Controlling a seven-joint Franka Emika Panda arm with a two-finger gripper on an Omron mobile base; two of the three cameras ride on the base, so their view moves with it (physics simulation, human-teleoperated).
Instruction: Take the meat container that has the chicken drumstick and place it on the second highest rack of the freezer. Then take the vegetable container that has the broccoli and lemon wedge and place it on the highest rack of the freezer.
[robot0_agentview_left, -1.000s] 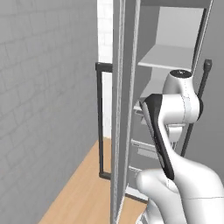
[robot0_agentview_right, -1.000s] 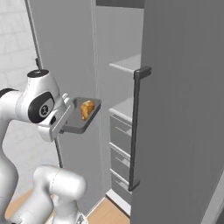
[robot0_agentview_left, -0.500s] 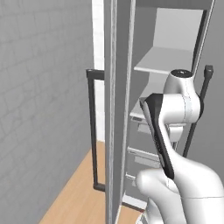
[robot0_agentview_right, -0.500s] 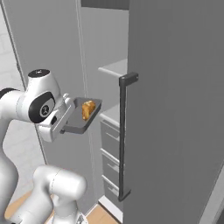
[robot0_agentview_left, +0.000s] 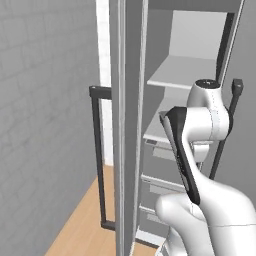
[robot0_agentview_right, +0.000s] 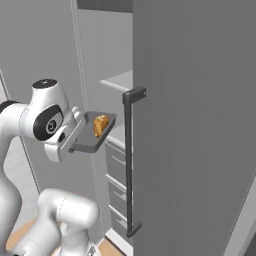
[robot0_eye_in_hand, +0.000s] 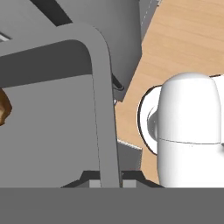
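1. The end effector (robot0_agentview_right: 75, 145) is clamped on the rim of the meat container (robot0_agentview_right: 97, 137), a shallow grey tray; in the hand view the finger tips (robot0_eye_in_hand: 89, 183) close on the tray's raised edge (robot0_eye_in_hand: 105, 131).
2. The tray is carried roughly level in front of the arm, clear of any shelf, at about the height of the lower rack.
3. The chicken drumstick (robot0_agentview_right: 101, 124) lies inside the tray, toward its far end. In the hand view it shows as an orange-brown lump (robot0_eye_in_hand: 3, 110) at the left edge of the frame.
4. The freezer (robot0_agentview_right: 190, 125) stands open. Its door, with a long dark vertical handle (robot0_agentview_right: 129, 160), is nearest the right base camera.
5. In the left base view two light grey shelves are visible inside: the highest rack (robot0_agentview_left: 187, 72) and a lower rack (robot0_agentview_left: 157, 132) partly hidden behind the arm.
6. Grey drawers (robot0_agentview_right: 117, 177) sit below the shelves.
7. A wooden floor (robot0_agentview_left: 85, 225) lies beneath the open door.
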